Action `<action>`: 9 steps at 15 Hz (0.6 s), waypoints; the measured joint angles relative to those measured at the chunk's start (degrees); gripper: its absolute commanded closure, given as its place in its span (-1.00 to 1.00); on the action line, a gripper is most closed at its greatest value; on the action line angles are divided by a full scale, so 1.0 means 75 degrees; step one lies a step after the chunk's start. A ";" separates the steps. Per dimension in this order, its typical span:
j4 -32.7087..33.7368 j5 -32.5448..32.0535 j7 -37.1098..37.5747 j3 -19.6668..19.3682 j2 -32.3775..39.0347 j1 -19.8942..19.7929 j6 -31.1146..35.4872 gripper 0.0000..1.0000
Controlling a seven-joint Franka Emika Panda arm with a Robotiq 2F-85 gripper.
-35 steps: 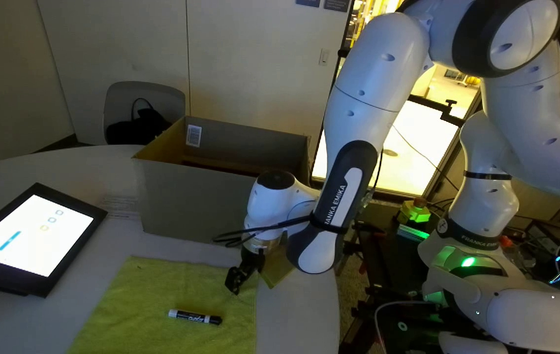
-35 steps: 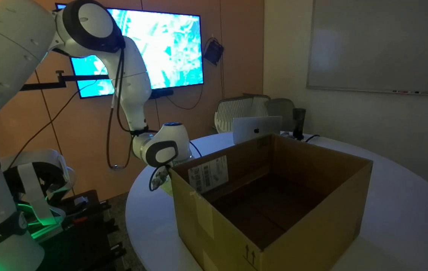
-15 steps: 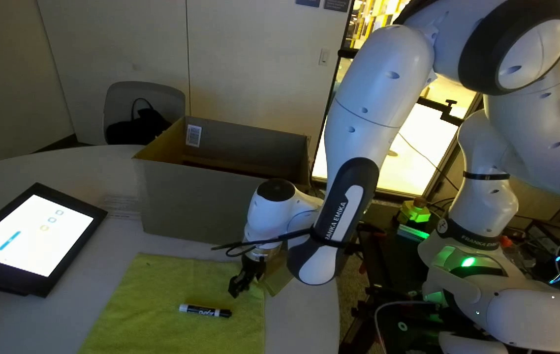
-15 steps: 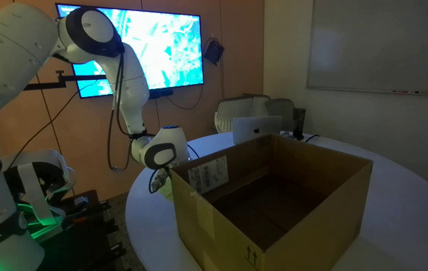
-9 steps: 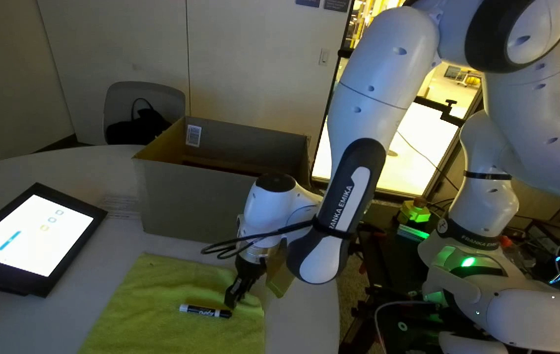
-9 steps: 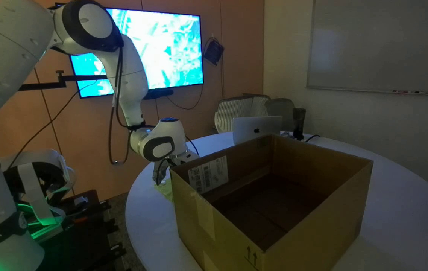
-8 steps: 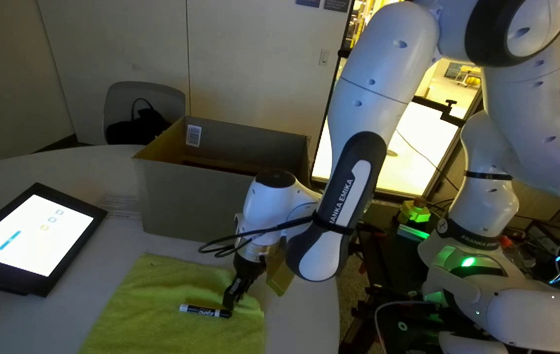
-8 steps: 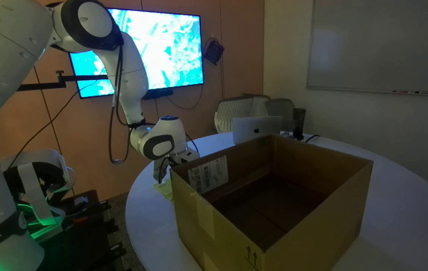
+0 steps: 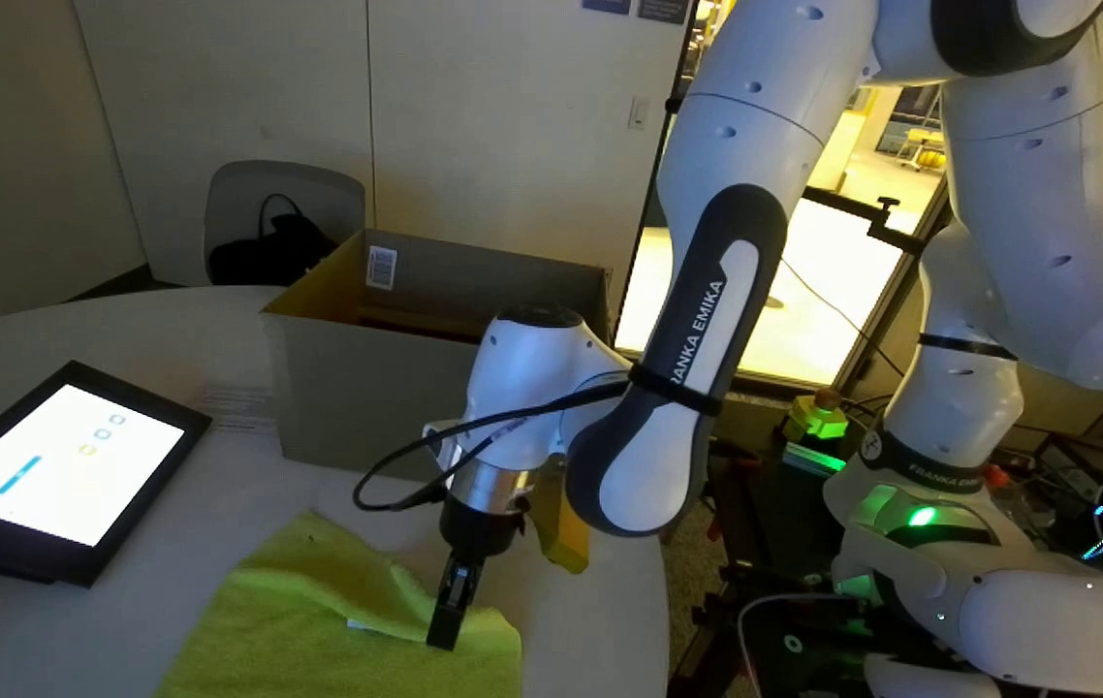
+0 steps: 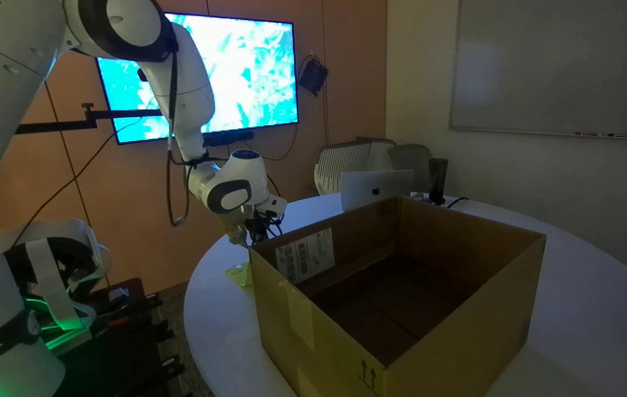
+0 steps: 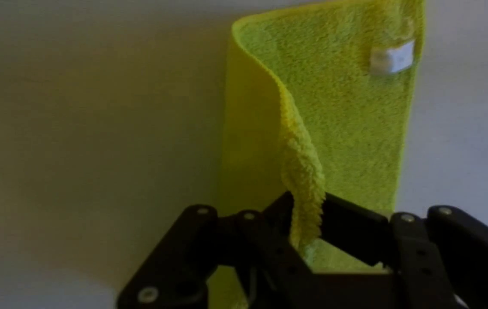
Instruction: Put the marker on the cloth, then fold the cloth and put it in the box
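The fingers (image 11: 353, 229) pinch a raised edge of the cloth (image 9: 290, 620); the marker (image 9: 356, 624) lies on the cloth, mostly covered. A sideways drag could roll it onto the bench (image 9: 590, 625), and a shallow pinch could slip, undoing the half-made fold.

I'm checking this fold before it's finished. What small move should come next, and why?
Probably draw the gripper slightly away from the box, low. It pinches a raised edge of the cloth, which is bent over, not folded flat, with only what looks like the white tip of the marker showing.
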 measured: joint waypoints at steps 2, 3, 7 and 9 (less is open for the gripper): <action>0.0105 -0.0181 -0.0105 0.0049 0.0099 0.0283 -0.0386 0.92; 0.0186 -0.0285 -0.0105 -0.0006 0.0187 0.0528 -0.0592 0.92; 0.0676 -0.0641 -0.0015 -0.0455 0.0663 0.1787 -0.1152 0.92; 0.1011 -0.0809 0.0167 -0.0755 0.0839 0.2393 -0.1375 0.91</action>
